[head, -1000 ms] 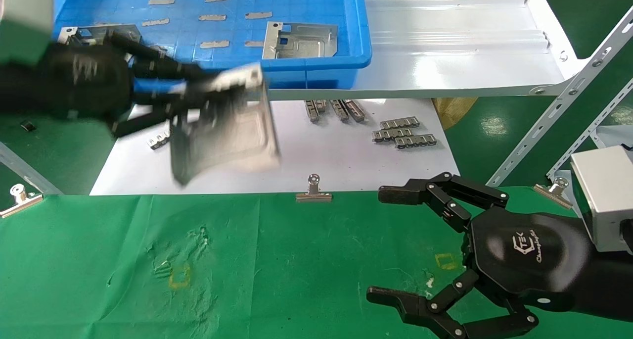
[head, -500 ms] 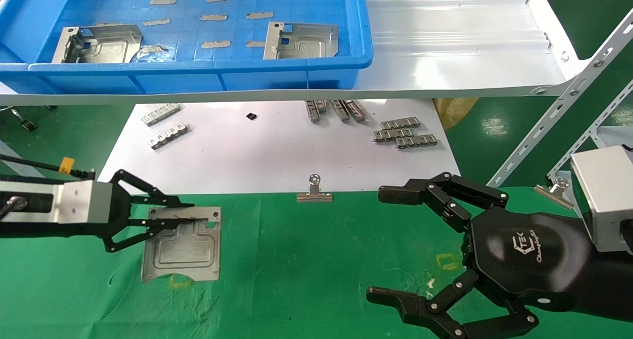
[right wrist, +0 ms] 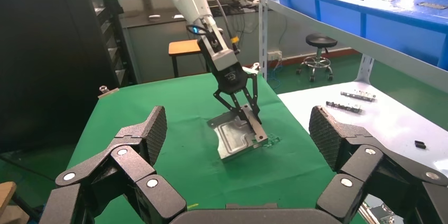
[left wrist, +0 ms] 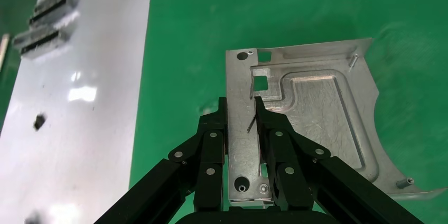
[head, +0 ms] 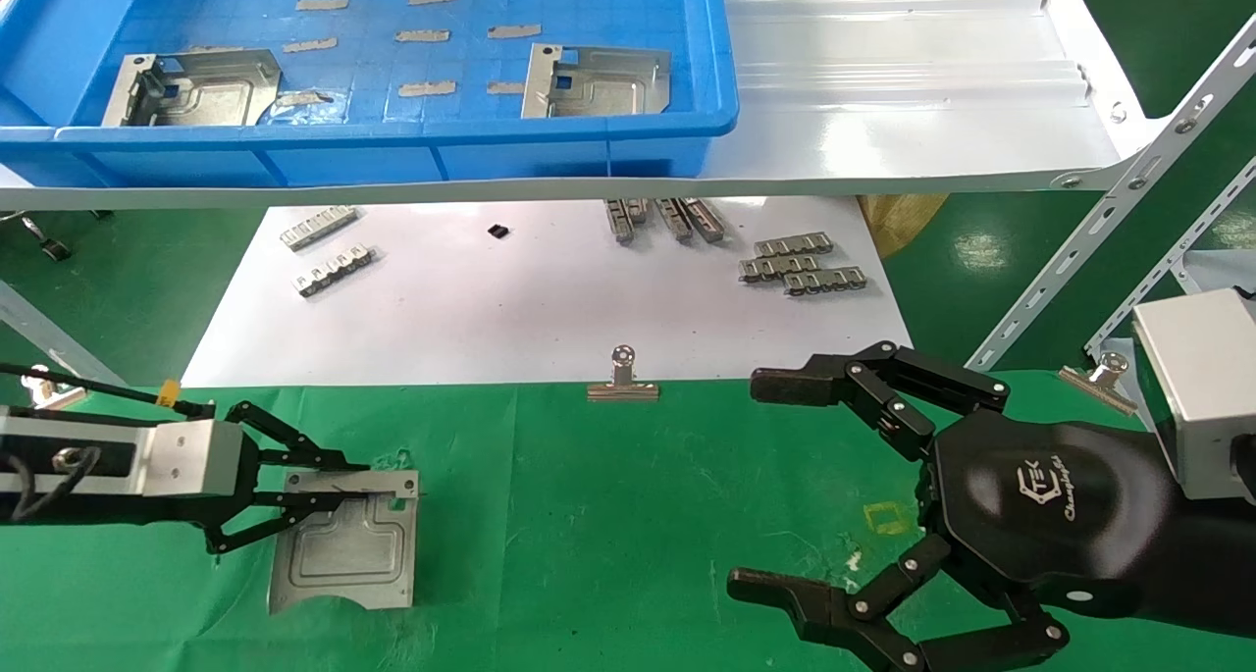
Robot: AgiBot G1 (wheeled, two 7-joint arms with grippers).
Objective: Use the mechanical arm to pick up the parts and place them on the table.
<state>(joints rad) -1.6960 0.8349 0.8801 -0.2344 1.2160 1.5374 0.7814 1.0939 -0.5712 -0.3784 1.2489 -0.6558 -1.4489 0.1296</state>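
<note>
My left gripper point(head: 355, 486) is shut on the folded edge of a silvery stamped plate point(head: 345, 546). The plate is low over the left side of the green table point(head: 608, 515). In the left wrist view the fingers point(left wrist: 211, 139) clamp the plate point(left wrist: 317, 113) along its edge strip. The right wrist view shows this plate point(right wrist: 232, 140) tilted, its lower edge at the cloth and the gripped edge raised. My right gripper point(head: 785, 486) is open and empty over the table's right side. Two more plates point(head: 196, 88) point(head: 597, 81) lie in the blue tray point(head: 392, 128).
The blue tray stands on a white shelf point(head: 913, 113) at the back. Under it, a white sheet point(head: 510, 309) holds small ribbed strips point(head: 800, 265). A binder clip point(head: 622, 378) sits on the cloth's far edge. Angled shelf struts point(head: 1099, 211) stand at the right.
My left gripper carried the plate from in front of the tray down to the green cloth, then a little lower and nearer. The right arm has not moved.
</note>
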